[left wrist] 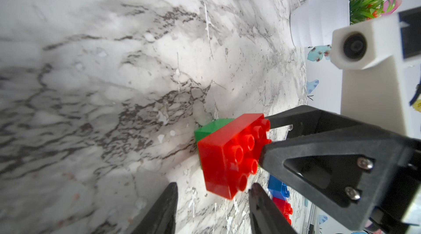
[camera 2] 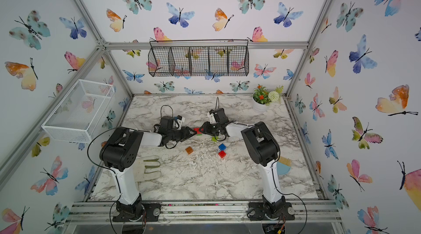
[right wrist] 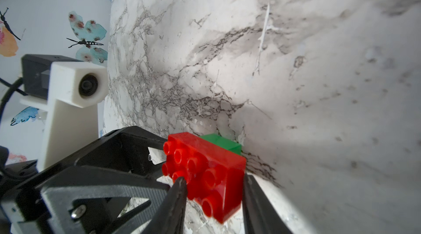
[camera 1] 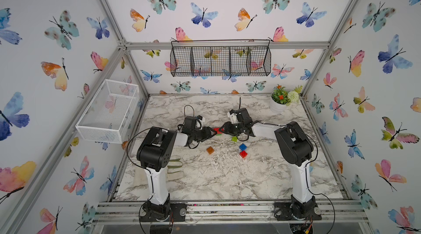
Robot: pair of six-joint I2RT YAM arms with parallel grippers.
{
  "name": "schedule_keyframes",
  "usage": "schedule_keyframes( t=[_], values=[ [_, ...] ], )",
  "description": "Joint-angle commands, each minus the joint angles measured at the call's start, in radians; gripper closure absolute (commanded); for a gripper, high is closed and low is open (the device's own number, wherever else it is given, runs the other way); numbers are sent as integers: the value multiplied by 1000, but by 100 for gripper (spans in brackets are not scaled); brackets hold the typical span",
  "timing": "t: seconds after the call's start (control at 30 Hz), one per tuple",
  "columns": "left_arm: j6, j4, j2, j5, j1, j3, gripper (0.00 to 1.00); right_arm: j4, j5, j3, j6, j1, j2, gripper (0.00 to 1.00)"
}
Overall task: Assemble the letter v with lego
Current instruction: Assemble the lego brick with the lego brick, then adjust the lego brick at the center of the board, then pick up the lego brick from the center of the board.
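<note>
On the table (camera 1: pixel 205 182) the left gripper (left wrist: pixel 214 189) reaches from 9 o'clock, fingers narrowly parted about the end of the long red brick (camera 1: pixel 216 129) — the right gripper (right wrist: pixel 214 181), from 3, is part open about it. A green brick (left wrist: pixel 211 127) is joined beneath; lime (camera 1: pixel 234 139), blue (camera 1: pixel 242 146) and red square (camera 1: pixel 243 154) lie loose at 4 o'clock, orange (camera 1: pixel 210 150) at 7.

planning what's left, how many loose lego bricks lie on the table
4: orange brick toward the left arm; lime green brick farthest back; blue brick and square red brick close together toward the right arm. Arms may hide others.
</note>
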Motion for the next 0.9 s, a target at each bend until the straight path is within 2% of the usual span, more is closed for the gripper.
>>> schedule_keyframes(
  t=[0.0,0.17,0.57,0.7,0.87],
  values=[
    [-12,-78,41,-30,8,-26,46,-233,121,-55,-33,-9,105,59],
    [-17,-68,27,-28,8,-29,46,-216,123,-63,-55,-8,70,59],
    [-1,-56,-157,1,9,-53,31,-255,91,190,-96,-9,25,42],
    [-10,-50,-167,13,12,-49,26,-244,71,193,-108,-9,-9,37],
    [-15,-46,-148,18,12,-20,26,-268,95,149,-146,-9,-68,36]
  ],
)
